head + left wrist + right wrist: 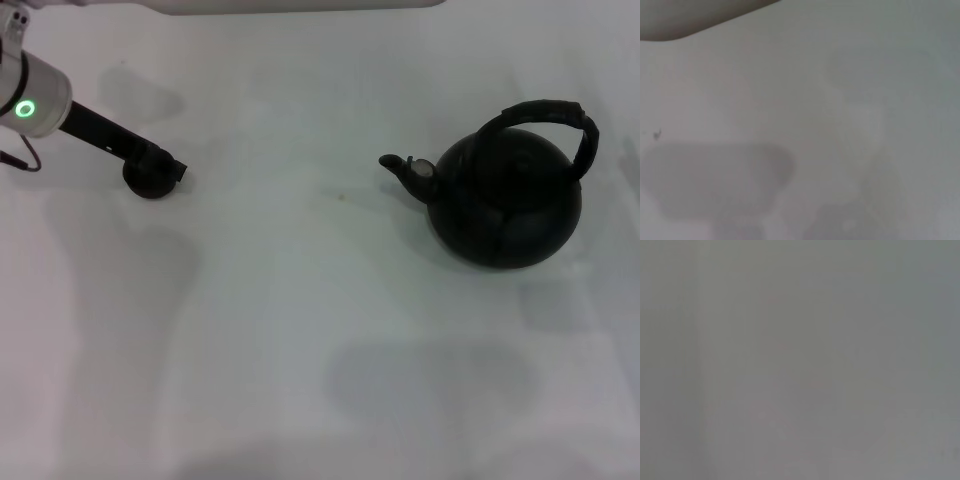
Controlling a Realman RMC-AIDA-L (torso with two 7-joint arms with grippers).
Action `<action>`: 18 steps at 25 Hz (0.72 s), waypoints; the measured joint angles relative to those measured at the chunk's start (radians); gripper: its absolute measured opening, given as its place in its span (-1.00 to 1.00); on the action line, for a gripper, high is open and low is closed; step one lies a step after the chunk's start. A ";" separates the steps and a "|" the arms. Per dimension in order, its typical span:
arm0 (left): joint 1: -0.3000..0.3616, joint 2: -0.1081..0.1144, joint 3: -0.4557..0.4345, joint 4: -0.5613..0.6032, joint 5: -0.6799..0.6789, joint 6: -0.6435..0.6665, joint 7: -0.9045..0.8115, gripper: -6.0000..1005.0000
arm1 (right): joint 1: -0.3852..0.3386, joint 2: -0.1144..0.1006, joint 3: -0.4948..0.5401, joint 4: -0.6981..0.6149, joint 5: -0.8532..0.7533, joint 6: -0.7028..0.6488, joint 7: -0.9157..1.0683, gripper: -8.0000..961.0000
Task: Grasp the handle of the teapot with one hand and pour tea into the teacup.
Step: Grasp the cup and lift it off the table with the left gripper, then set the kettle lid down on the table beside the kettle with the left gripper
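Observation:
The teapot [505,200] stands upright on the white table at the right in the head view, its short spout [400,168] pointing left. Its black arched handle [545,112] spans the top, with nothing holding it. No teacup is in view. My left gripper [165,165] reaches in from the upper left and is low over the table. No tea shows. My right gripper is out of view. Both wrist views show pale table surface, the left one also a grey-brown curved edge at its upper left.
The white table [300,300] stretches between my left gripper and the teapot, with faint shadows on it. A pale edge [300,5] runs along the back.

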 joint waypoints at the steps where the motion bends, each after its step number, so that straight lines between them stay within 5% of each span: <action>1: -0.001 0.000 0.000 0.000 0.002 0.000 0.000 0.52 | 0.000 0.000 0.000 0.000 0.000 0.000 0.000 0.82; 12: -0.060 0.000 0.000 0.003 0.002 0.031 -0.001 0.34 | 0.005 -0.001 0.000 0.008 0.000 0.001 0.000 0.82; 18: -0.130 -0.001 0.000 0.110 0.010 0.021 0.016 0.34 | 0.008 -0.001 0.000 0.008 0.000 0.001 0.000 0.82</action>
